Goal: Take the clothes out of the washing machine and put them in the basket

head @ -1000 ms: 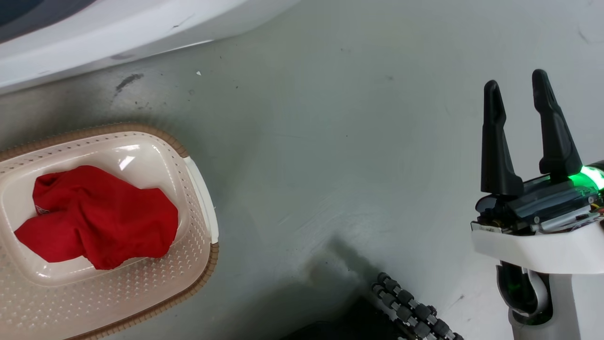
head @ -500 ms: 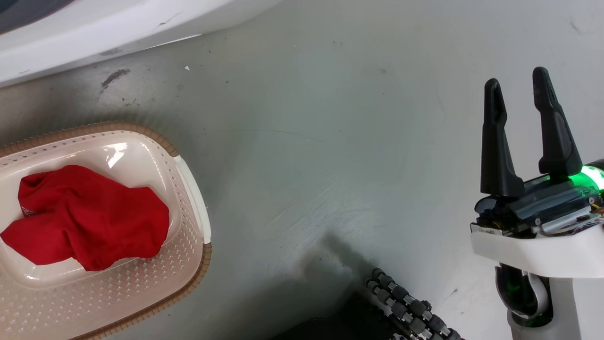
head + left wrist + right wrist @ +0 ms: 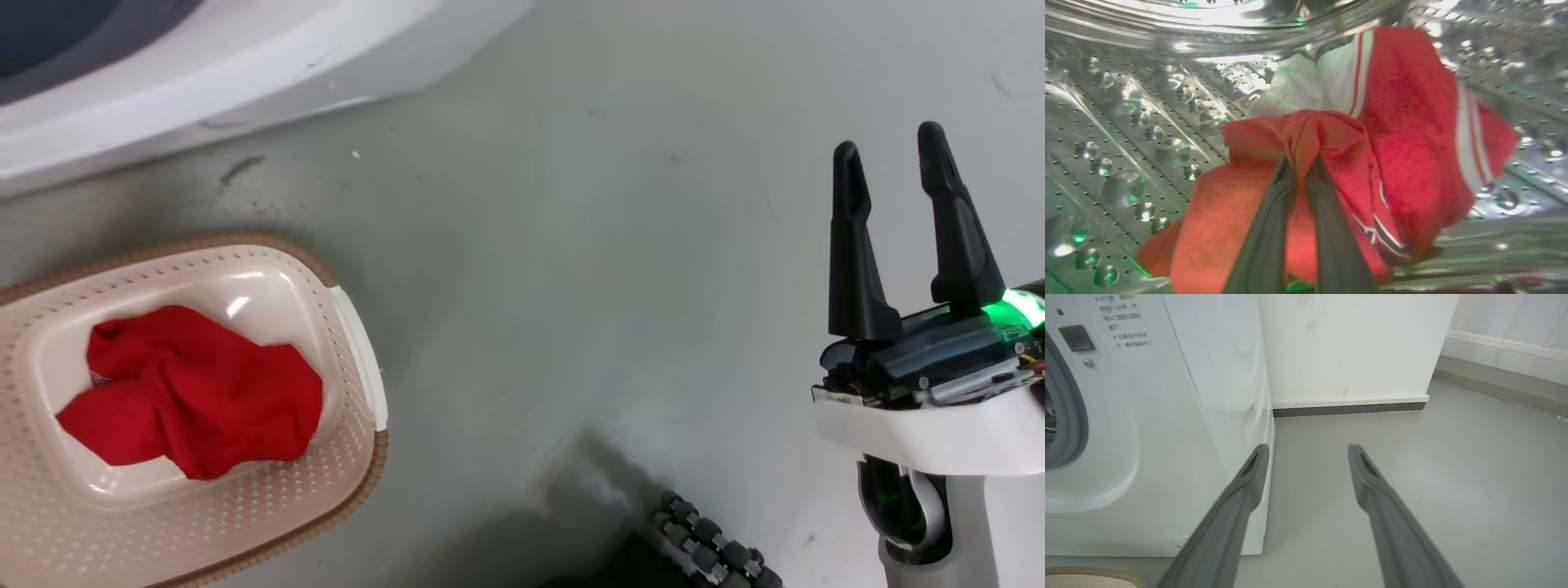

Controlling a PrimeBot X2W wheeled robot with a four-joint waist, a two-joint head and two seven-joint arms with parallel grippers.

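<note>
Shows a small head-view shift versus half a second back, camera only: no real move of basket (image 3: 363,359) or red garment (image 3: 196,400) lying in it. Holds right end effector (image 3: 890,143) at same spot, fingers wide apart, empty. Pinches left end effector (image 3: 1301,163) narrow on a fold of another red-and-white garment (image 3: 1404,122) inside washing machine (image 3: 1126,122). Means one piece delivered, next one gripped, pull-out pending.

two red garments (image 3: 196,400), possibly three; one basket (image 3: 245,523); one washer (image 3: 1208,396).
</note>
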